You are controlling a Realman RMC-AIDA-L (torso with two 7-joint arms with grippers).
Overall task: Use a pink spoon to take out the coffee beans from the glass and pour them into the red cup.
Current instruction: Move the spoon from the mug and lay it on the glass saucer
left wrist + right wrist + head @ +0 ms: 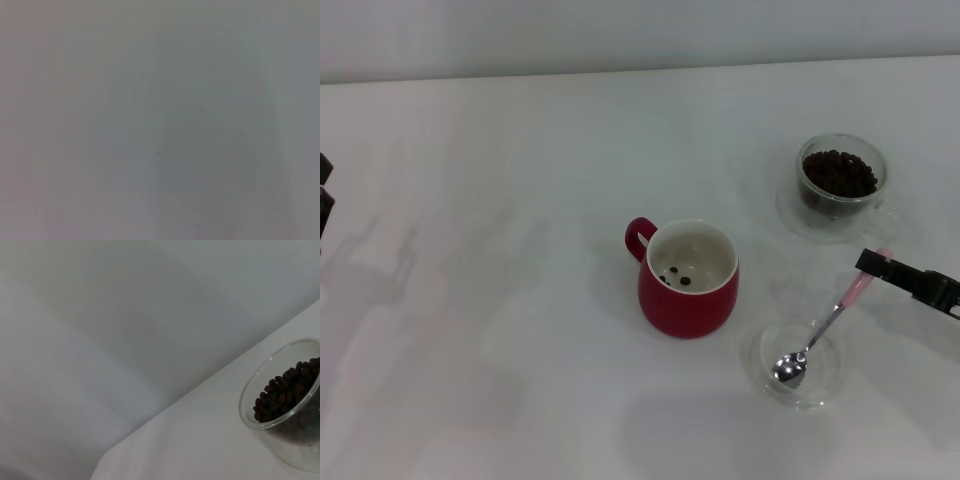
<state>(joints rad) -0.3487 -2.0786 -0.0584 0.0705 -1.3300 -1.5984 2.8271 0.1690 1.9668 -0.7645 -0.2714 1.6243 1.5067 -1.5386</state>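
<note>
one light, stiff pink spoon (830,322) is what you're handling, and your right gripper (876,263) is clamped on the tip of its pale handle, the best place to hold since the shiny metal neck would slip. its long axis runs slantwise from that grip down toward you and the red cup's (688,280) side, bowl end lowest and resting in the flat glass dish (760,368), just beside the cup. the coffee beans (840,173) sit heaped in the glass (812,205) behind it, a few already in the cup; the left gripper (324,195) is parked at the table's far left, and i cannot tell its state.
</note>
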